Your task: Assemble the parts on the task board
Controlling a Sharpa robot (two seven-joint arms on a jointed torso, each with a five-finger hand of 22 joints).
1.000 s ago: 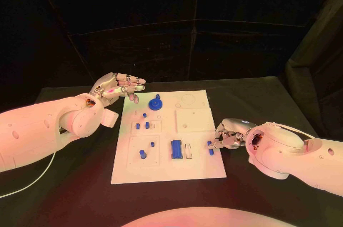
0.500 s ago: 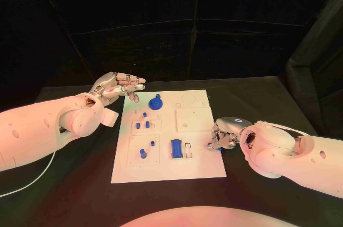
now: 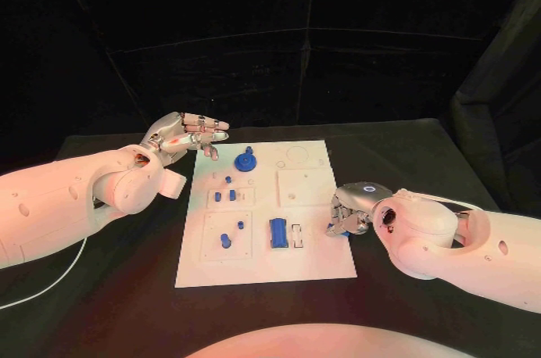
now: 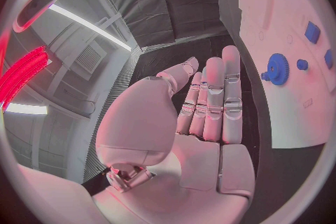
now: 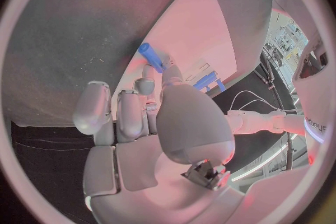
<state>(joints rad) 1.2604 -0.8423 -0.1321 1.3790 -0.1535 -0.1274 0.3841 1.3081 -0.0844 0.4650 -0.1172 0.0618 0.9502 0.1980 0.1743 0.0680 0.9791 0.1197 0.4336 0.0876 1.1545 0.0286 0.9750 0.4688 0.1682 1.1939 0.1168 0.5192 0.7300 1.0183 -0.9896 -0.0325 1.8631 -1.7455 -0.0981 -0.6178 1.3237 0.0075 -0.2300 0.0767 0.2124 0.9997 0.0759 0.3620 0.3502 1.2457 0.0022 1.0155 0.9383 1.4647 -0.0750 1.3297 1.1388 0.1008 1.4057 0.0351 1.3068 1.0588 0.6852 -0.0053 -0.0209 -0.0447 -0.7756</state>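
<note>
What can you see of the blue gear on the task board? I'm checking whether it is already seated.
The blue gear is a round toothed wheel, plastic by its look, with a raised hub or stub rising from its middle. It sits near the far left corner of the white task board, apparently flat on the board. A small blue piece sits against its rim; the left hand hovers open beside that corner, off the board's edge. The left wrist view shows its toothed rim clearly. Whether it sits on a peg cannot be told.

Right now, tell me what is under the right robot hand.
The right robot hand covers the white task board's right edge, pinching a small blue peg. The board beneath its fingers is hidden.
</note>
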